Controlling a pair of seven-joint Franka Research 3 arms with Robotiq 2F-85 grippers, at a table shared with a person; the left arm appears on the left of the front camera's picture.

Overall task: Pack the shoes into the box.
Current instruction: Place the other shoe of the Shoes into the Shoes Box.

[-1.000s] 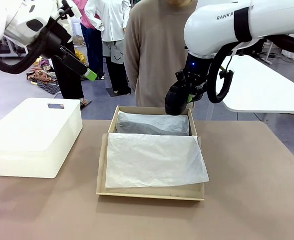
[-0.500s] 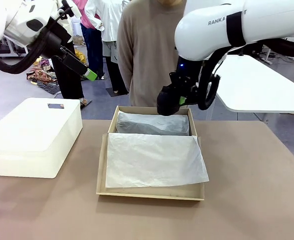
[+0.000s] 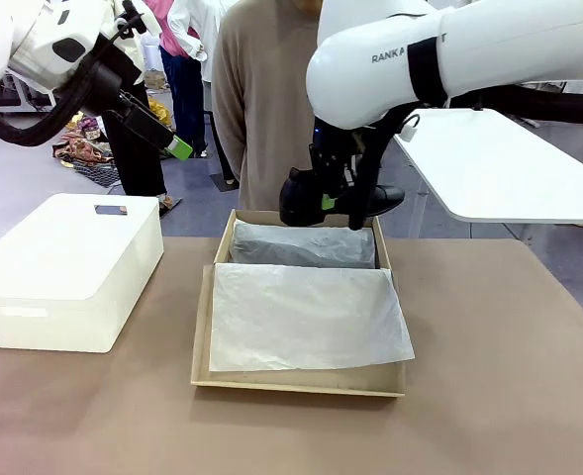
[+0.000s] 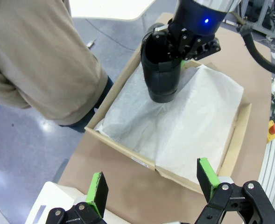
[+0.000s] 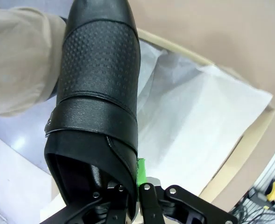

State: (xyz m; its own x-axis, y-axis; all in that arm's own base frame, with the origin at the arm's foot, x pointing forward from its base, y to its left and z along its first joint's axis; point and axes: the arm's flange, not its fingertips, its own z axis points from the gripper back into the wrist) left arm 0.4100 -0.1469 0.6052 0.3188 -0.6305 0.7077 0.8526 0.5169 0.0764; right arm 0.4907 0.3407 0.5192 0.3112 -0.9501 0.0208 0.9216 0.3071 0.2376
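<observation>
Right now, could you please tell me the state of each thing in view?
box: open, tissue-lined.
shoe: held in the air above the box's far end.
right pincer: shut on the shoe.
left pincer: open, empty.
white bin: open.

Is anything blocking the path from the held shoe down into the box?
Nothing visible. The right gripper holds the shoe above the far end of the open box; beneath it lies only the white tissue paper lining.
</observation>
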